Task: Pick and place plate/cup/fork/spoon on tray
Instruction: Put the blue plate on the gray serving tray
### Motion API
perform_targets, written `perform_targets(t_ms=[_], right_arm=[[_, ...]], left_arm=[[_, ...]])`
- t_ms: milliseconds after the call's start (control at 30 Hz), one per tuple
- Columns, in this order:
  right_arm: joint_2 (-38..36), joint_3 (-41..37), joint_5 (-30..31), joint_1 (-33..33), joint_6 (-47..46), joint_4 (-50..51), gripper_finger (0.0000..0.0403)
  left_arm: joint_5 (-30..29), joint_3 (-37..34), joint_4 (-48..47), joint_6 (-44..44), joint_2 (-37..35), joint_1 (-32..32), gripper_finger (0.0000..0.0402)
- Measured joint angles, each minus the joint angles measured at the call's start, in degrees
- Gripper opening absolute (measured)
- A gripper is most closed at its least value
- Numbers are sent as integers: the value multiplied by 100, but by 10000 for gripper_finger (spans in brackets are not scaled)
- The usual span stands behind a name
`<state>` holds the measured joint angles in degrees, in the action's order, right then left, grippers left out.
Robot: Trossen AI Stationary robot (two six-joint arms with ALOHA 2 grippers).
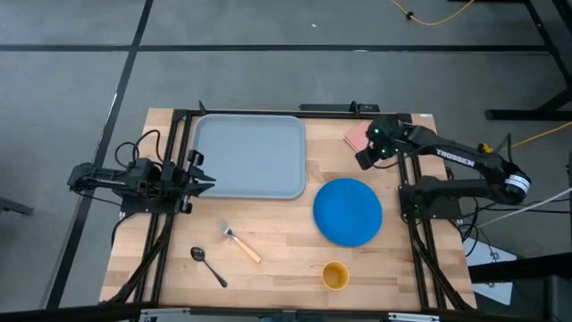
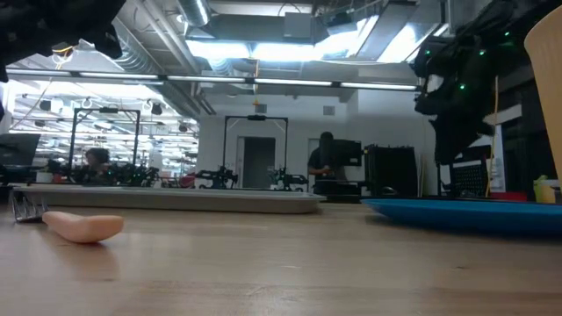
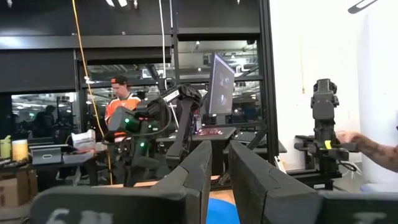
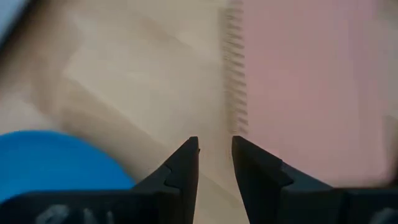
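Observation:
The grey-blue tray (image 1: 248,156) lies at the table's far left. The blue plate (image 1: 348,211) lies flat to its right and nearer, the yellow-orange cup (image 1: 335,275) stands near the front edge, and the fork (image 1: 241,243) and the dark spoon (image 1: 208,265) lie at the front left. My right gripper (image 1: 368,157) hovers over bare wood between the plate (image 4: 56,162) and a pink pad (image 4: 311,81), its fingers (image 4: 215,146) a narrow gap apart and empty. My left gripper (image 1: 206,179) waits at the tray's left edge, slightly open and empty.
The pink square pad (image 1: 357,137) lies at the far right, beside my right gripper. Black frame rails run along the table's left, right and far sides. Bare wood shows between the tray and the fork. People stand in the room beyond the table.

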<state>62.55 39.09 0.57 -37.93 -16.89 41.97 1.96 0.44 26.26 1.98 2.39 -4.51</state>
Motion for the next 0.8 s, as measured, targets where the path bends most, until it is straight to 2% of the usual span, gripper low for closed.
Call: perform_targets(t_ms=[333, 633, 800], right_arm=[[1095, 0, -1925, -136, 1254, -1232, 103], [2175, 0, -2809, -343, 2055, -1336, 103], [2487, 0, -3231, -343, 2349, -1336, 103]], left_arm=[[2, -1, -6, -7, 0, 0, 49], [0, -1, -26, -9, 0, -2, 49], [0, 0, -34, -1, 0, 0, 49]])
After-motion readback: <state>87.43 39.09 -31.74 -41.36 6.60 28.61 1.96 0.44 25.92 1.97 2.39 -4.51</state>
